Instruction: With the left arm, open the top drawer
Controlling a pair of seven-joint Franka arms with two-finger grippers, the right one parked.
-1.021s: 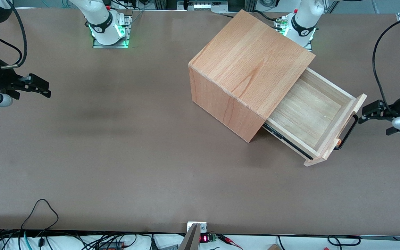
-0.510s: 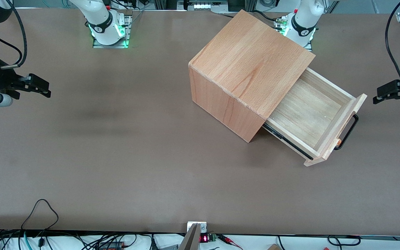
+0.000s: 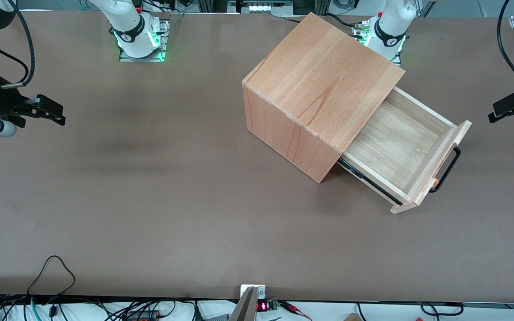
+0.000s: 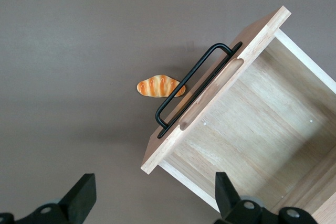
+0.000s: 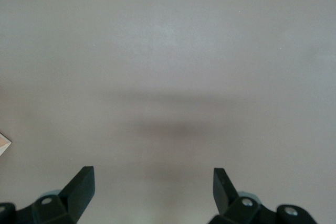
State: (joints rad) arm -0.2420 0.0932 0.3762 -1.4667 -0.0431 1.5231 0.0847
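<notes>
Casing (image 3: pixel 324 76): we see plain wooden cube, angled on table (image 3: pixel 150 200).
Top drawer (image 3: pixel 400 147): pulled well out toward working arm's end; we judge it light, rigid, smooth-running.
Handle (image 3: pixel 445 171): thin black loop, our hold point.
Gripper (image 3: pixel 509 107): spread wide, empty, well apart from handle.

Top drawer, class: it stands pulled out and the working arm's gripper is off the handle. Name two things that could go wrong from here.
1. The top drawer juts well out of the casing; an arm sweeping low might knock its front panel or handle.
2. A small bread-shaped piece lies on the table under the handle; shutting or shifting the drawer could push it about.
The gripper, open, hangs clear of the drawer toward the working arm's end.
</notes>
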